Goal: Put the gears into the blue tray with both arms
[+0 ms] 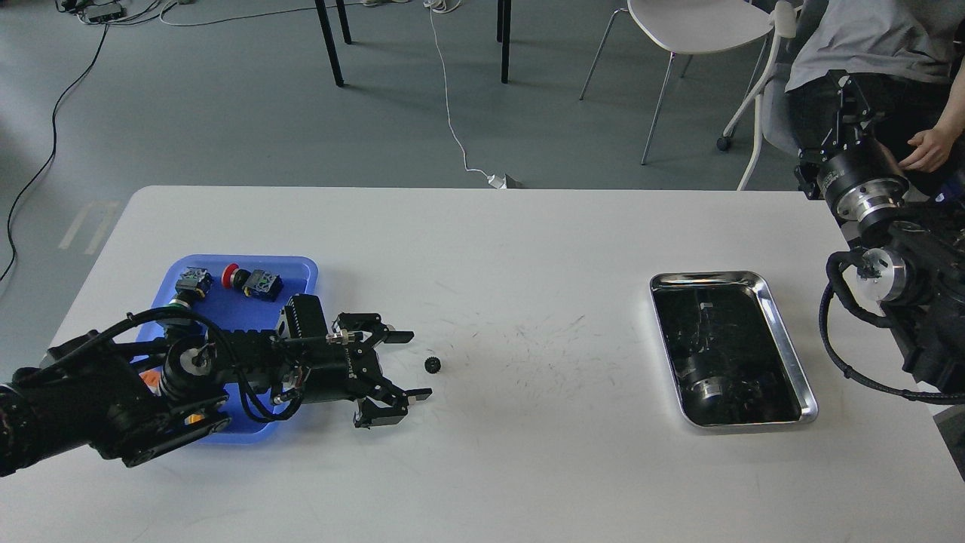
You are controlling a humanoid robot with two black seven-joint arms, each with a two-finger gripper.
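One small black gear (432, 365) lies on the white table, just right of my left gripper (413, 365). That gripper is open, low over the table, with one finger behind the gear and one in front of it, and holds nothing. The blue tray (298, 268) sits at the left, partly covered by my left arm. My right gripper (844, 94) is raised beyond the table's far right corner, seen from the side, its black fingers showing above the silver wrist.
In the blue tray lie a red-capped switch (232, 275) and other push-button switches. A shiny steel tray (784, 343) stands at the right of the table. A person (874, 34) sits behind the right arm, beside a white chair (693, 26).
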